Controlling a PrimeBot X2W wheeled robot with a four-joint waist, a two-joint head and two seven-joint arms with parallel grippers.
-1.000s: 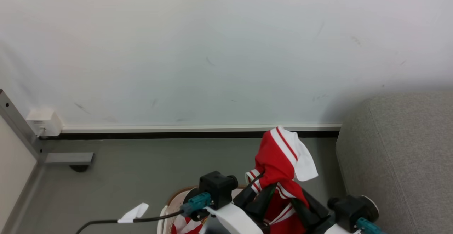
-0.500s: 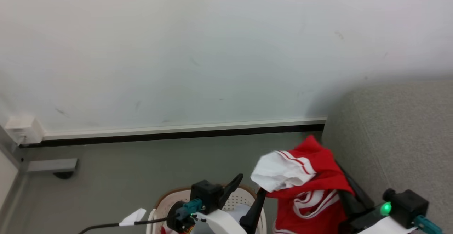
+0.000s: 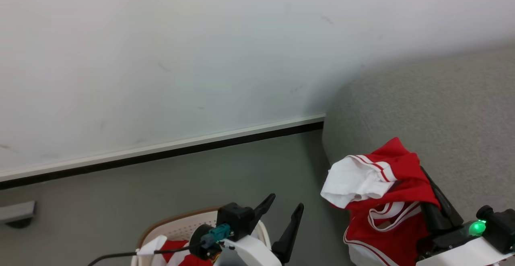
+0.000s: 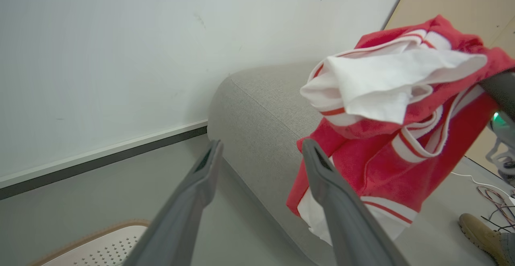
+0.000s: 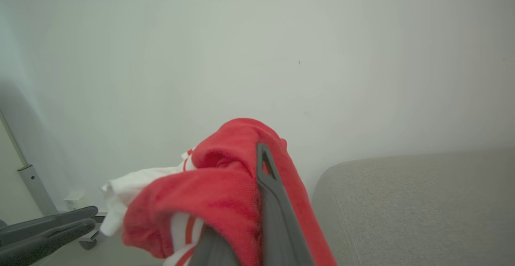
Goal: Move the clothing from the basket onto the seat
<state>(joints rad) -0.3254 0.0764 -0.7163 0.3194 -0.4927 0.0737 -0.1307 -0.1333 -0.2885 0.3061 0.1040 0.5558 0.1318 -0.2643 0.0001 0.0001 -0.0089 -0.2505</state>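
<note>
A red jersey with white striped trim point(image 3: 382, 201) hangs bunched from my right gripper point(image 3: 422, 177), which is shut on it, in front of the grey sofa point(image 3: 442, 109). The right wrist view has the same jersey point(image 5: 225, 193) draped over one dark finger point(image 5: 269, 201). My left gripper point(image 3: 286, 207) stands open and holds nothing, above the white perforated basket with the brown rim point(image 3: 177, 223). More red and white clothing point(image 3: 177, 254) lies in the basket. From the left wrist, the jersey point(image 4: 394, 109) hangs to the right of my open left gripper point(image 4: 259, 153), before the sofa point(image 4: 257, 109).
A pale wall point(image 3: 161, 56) with a white and black skirting strip point(image 3: 161, 153) runs behind the grey-green floor point(image 3: 120, 197). A metal foot point(image 3: 16, 211) rests at the far left. A black cable with a white tag point(image 3: 149, 248) trails from my left wrist. A person's shoe point(image 4: 481, 238) is on the floor.
The camera has swung right, bringing more sofa into view. My left gripper has let go of the jersey and opened; my right gripper has carried the jersey right, towards the sofa.
</note>
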